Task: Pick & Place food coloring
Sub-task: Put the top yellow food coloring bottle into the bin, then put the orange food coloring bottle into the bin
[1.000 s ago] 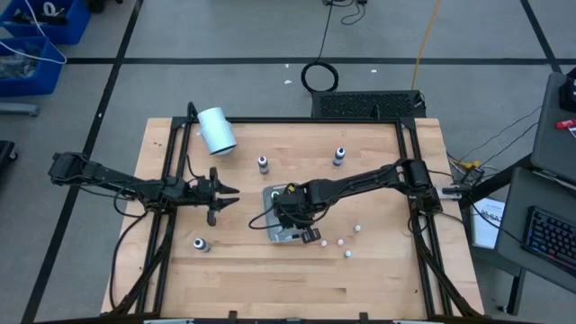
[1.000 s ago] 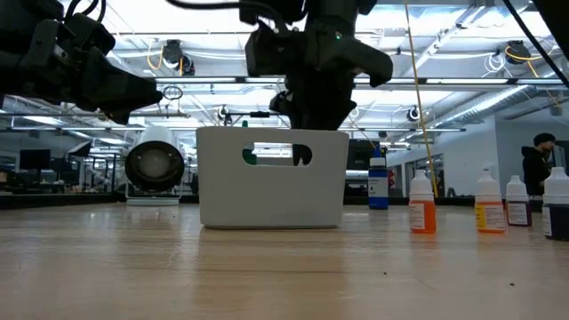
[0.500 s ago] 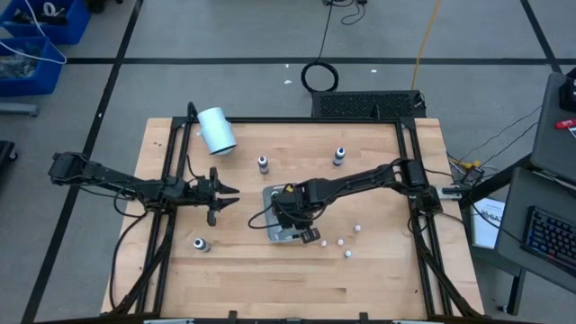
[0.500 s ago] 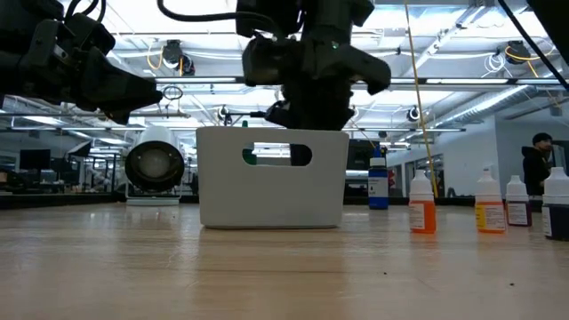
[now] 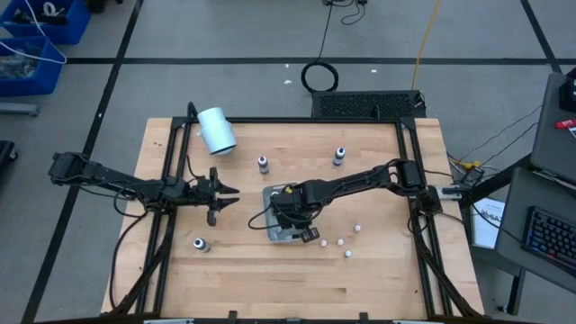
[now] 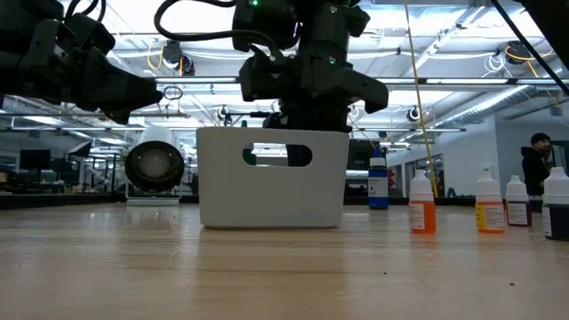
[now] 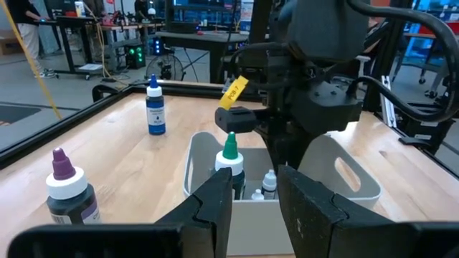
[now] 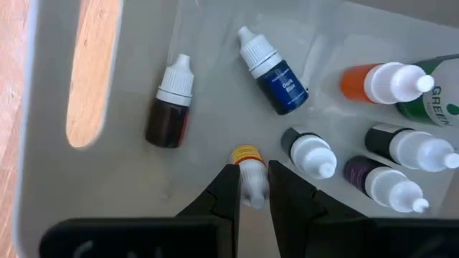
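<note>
My right gripper (image 8: pixel 251 188) hangs over the white tray (image 5: pixel 273 232), pointing down into it, shut on a small food coloring bottle (image 8: pixel 248 166) with a yellow body and a white cap. Several more little bottles lie on the tray floor, among them a blue one (image 8: pixel 276 75), a dark red one (image 8: pixel 168 107) and an orange one (image 8: pixel 373 82). In the low view the right gripper's fingers are below the tray's rim (image 6: pixel 271 132). My left gripper (image 5: pixel 225 195) waits open to the left of the tray, its fingers level. My right gripper pinches the small bottle by its white cap end (image 8: pixel 252 183) between the two fingers, coming from above and pointing down. The yellow body (image 8: pixel 246 153) sticks out below the fingertips toward the tray floor. Whether it touches the floor, I cannot tell.
Loose bottles stand on the table: a purple-topped one (image 5: pixel 263 164), a blue one (image 5: pixel 339 157) and one near the left front (image 5: pixel 200 244). Small white-capped bottles (image 5: pixel 340 241) stand right of the tray. A big white cylinder (image 5: pixel 216 130) lies at the far left.
My right gripper has come down a little in the tray, still shut on the small bottle. My left arm has kept still.
</note>
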Available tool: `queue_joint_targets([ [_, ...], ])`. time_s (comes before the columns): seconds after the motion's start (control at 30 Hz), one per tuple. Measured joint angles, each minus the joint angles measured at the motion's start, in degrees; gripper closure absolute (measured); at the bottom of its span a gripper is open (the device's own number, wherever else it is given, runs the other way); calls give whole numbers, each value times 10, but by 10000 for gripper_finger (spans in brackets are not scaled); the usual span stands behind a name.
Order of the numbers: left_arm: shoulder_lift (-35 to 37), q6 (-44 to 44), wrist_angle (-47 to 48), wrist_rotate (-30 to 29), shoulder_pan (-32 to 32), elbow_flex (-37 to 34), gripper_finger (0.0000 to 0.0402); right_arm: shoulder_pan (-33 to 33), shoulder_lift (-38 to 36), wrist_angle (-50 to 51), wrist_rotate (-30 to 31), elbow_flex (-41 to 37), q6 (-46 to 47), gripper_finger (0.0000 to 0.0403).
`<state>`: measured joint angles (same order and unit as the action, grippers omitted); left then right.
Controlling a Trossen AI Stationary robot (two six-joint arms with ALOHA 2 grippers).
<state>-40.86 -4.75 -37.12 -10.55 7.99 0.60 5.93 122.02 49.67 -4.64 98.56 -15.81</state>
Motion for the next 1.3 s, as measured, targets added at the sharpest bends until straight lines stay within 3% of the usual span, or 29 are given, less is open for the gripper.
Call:
queue_joint_targets([
  [0.17,0,0,0,0,0,0,284,0,0,1,1,0,0,356],
  [0.5,0,0,0,0,0,0,284,2,1,2,2,-2,16,290],
  [0.77,0,0,1,0,0,0,284,11,-38,8,4,0,40,287],
  [0.93,0,0,0,0,0,0,284,20,-99,40,51,0,73,289],
  [1.13,0,0,0,0,0,0,284,38,-191,161,80,-19,282,292],
  [1.3,0,0,1,0,0,0,284,86,-282,174,124,-152,437,292],
])
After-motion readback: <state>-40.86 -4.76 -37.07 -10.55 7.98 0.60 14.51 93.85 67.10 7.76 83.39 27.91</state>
